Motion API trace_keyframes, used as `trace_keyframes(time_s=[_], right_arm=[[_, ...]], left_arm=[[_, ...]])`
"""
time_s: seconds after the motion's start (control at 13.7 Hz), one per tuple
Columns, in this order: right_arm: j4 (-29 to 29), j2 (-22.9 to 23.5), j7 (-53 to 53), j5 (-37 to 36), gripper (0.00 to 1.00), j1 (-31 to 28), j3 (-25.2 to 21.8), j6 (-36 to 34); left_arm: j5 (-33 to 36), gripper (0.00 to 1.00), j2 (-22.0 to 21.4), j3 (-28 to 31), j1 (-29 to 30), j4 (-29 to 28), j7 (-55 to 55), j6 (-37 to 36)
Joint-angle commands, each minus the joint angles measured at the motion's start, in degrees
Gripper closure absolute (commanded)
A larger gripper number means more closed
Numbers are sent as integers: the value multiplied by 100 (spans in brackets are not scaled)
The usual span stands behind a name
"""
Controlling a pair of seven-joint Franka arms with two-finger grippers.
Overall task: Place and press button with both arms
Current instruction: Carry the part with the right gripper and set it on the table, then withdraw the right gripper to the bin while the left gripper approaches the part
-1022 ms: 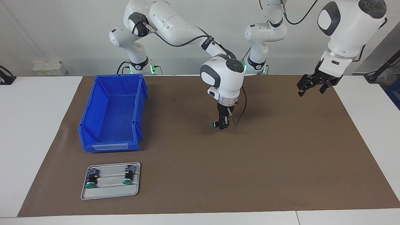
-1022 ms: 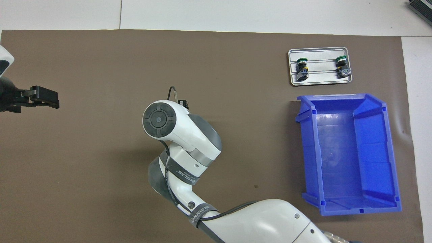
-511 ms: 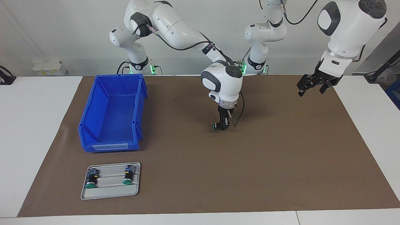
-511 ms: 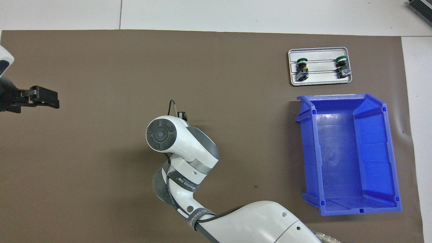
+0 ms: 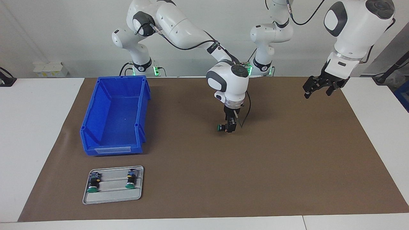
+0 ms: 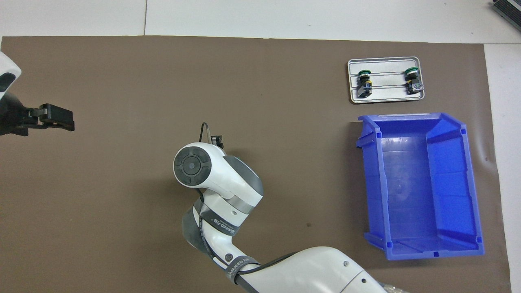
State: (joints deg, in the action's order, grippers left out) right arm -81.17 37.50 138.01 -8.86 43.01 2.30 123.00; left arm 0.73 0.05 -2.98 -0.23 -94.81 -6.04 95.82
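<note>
My right gripper [image 5: 228, 127] points down over the middle of the brown mat and is opening to let go of a button [image 5: 221, 127]. The button lies sideways between the fingers, its green cap toward the right arm's end of the table, on the mat. In the overhead view only the gripper's tip [image 6: 217, 141] shows past the white wrist, and the released button is hidden. My left gripper [image 5: 319, 89] hangs open and empty in the air over the mat's edge at the left arm's end; it also shows in the overhead view [image 6: 55, 122].
A grey tray [image 5: 111, 196] with two more green-capped buttons [image 5: 93, 185] [image 5: 130, 181] lies at the right arm's end, farther from the robots than the empty blue bin [image 5: 111, 149]. Tray [image 6: 386, 95] and bin [image 6: 376, 179] show from overhead too.
My right gripper with the button has drawn back a little toward the robots and is now opening low over the mat. My left gripper has barely shifted.
</note>
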Motion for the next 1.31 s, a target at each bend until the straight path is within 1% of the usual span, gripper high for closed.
trace_keyframes(time_s=[0.0,0.07,0.22,0.37,0.51,0.66,0.8,0.95,1.02,1.1,1.17,1.24], right_arm=[[-328,-540,42,60,2,-257,42,13],[-468,-733,-28,60,2,-353,60,22],[-977,-1286,-658,86,2,-555,60,22],[-1373,-1770,-1221,279,1,-828,51,13],[-1725,-2218,-1940,315,1,-1153,51,-74],[-1823,-2475,-2679,341,1,-1434,51,-354],[-1919,-2738,-3234,446,1,-1724,51,-443],[-2130,-3080,-4058,543,1,-2075,51,-627],[-2200,-3239,-4611,656,1,-2294,51,-785],[-2236,-3379,-5234,814,1,-2479,51,-987],[-2236,-3476,-5928,894,1,-2707,43,-1232],[-2236,-3573,-6622,912,1,-2919,42,-1409]], left_arm=[[32,0,-164,-36,-177,-178,41,120],[24,0,-164,-44,-275,-187,294,251],[-11,0,-164,-53,-459,-283,1477,620],[-282,0,-137,-62,-539,-292,1859,849],[-354,0,-137,-62,-845,-458,2709,981],[-363,0,-111,-62,-1179,-599,3072,1096],[-363,0,-41,-53,-1539,-758,3686,1236],[-354,0,248,-53,-1978,-767,3838,1464],[-354,0,354,-53,-2172,-828,3995,1640],[-354,0,372,-53,-2305,-959,4188,1789],[-285,0,320,-36,-2558,-1221,4408,1904],[-284,0,294,-36,-2709,-1468,4697,2201]])
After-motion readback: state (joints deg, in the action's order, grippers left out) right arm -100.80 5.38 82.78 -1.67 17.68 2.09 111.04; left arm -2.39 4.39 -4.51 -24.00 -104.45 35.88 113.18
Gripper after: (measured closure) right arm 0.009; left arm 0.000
